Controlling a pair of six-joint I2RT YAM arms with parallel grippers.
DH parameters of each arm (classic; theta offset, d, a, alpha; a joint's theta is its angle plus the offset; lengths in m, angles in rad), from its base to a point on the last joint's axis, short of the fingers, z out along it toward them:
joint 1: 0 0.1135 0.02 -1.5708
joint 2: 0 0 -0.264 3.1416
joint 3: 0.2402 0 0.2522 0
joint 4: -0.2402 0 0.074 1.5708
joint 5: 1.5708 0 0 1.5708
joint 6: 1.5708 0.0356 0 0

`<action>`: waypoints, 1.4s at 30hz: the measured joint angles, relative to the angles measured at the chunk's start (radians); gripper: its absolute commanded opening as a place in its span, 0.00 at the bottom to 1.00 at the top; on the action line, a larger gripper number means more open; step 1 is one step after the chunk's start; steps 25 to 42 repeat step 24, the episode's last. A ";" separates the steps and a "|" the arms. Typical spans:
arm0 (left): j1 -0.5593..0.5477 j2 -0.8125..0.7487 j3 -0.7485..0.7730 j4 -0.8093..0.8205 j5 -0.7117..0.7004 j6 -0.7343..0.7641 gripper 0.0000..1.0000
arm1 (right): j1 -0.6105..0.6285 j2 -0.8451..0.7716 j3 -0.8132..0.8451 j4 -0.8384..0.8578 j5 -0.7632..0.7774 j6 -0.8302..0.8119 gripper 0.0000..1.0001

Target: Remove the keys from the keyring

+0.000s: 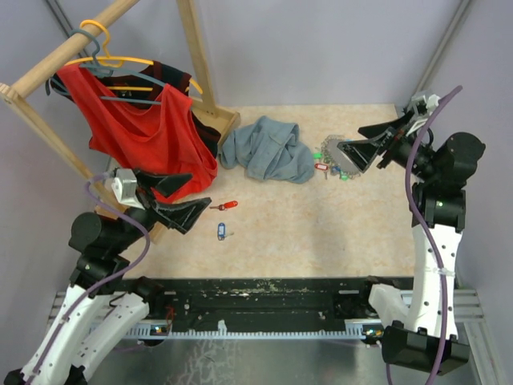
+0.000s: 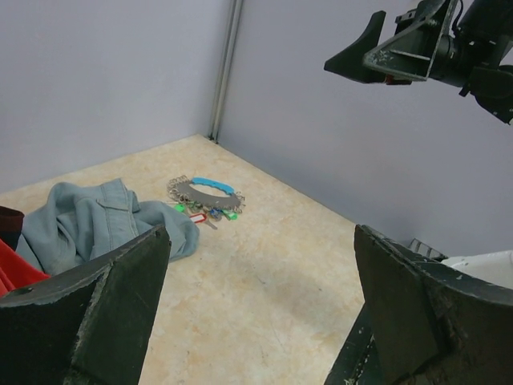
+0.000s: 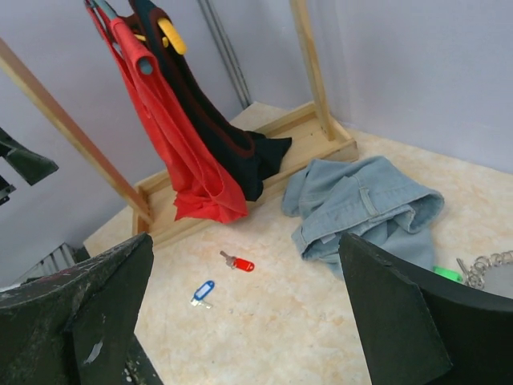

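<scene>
Top external view: the keyring point(image 1: 330, 151) is lying at the far right of the table point(image 1: 321, 233), just beside the blue-grey garment point(image 1: 268, 150), and the right gripper point(image 1: 349, 138) is hanging over it.
Keys: several keys point(image 1: 321, 167) with red and green heads are hanging on the ring; a red key point(image 1: 227, 205) and a blue key point(image 1: 221, 232) are lying loose near the left gripper point(image 1: 199, 188).
Jaws: both pairs are standing wide apart and are holding nothing.
Step in hand: I am judging it to be the approach to the ring for the next key.
Doing it well: one gripper should be pressing the grey part of the loop flat while the other is taking a key by its plastic head (the metal blade looks too thin for a sure grip) and pulling it away from the chain.
Risk: the cloth is lying close, so the fingers could be catching it.
Surface: smooth beige speckled top; an unpinned ring is likely sliding on it.
Room: plain grey-violet walls are closing the table in, and a wooden rack point(image 1: 200, 56) with a red shirt point(image 1: 152, 132) is standing at the far left.
</scene>
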 measured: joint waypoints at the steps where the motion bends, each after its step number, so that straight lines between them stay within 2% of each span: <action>1: 0.000 0.000 -0.002 0.000 0.002 0.000 1.00 | 0.000 0.000 0.008 -0.011 0.016 0.000 0.99; 17: 0.000 0.002 -0.085 0.025 -0.005 0.053 1.00 | -0.004 0.004 0.046 -0.058 0.068 -0.035 0.99; 42: 0.000 0.002 -0.090 0.026 -0.006 0.069 1.00 | -0.007 0.017 0.045 -0.046 0.071 -0.035 0.99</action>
